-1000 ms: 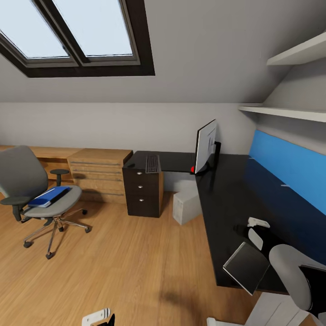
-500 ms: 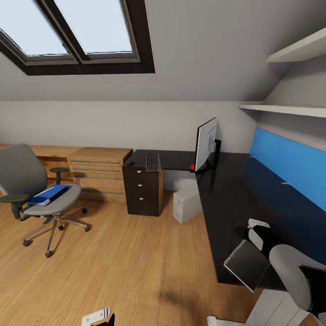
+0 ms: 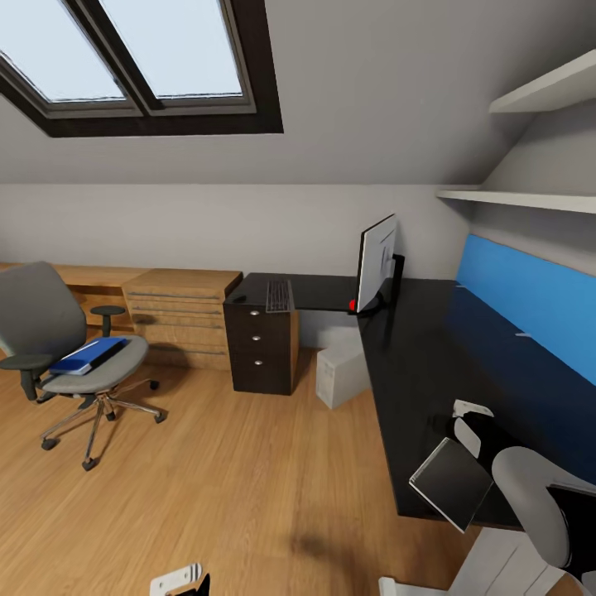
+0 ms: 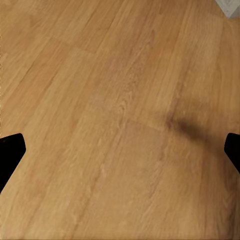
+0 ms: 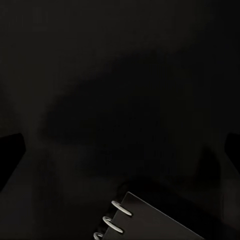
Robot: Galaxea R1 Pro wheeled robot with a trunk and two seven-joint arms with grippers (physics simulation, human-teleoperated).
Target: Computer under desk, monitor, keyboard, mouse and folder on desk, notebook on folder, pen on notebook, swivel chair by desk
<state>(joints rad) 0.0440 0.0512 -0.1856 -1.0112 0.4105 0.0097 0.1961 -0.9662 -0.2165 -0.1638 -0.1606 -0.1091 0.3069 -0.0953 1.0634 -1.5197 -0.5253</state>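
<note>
Nothing shifts since 0.5 s ago. Notebook [image 3: 452, 484] overhangs desk [image 3: 430, 364] front edge beside right gripper [image 3: 470, 420]; grip state unclear. Left gripper [image 4: 120, 150] open, empty.

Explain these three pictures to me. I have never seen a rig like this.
This is a simulated two-armed robot on wheels, in an attic bedroom. The big picture comes from a camera on its head, looking forward and down. The other two come from cameras on its wrists, each looking along that arm's jaws.

In the head view, a black desk runs along the blue panel. On it stand a monitor and a keyboard. A notebook sits at the desk's near edge, by the right arm. A computer stands on the floor by the desk. Off to the left, a chair carries a blue folder.

The left wrist view looks down at the wood floor. The right wrist view looks at the dark desk top, with the notebook's rings at its edge. Both pairs of jaws are open and hold nothing.
</note>
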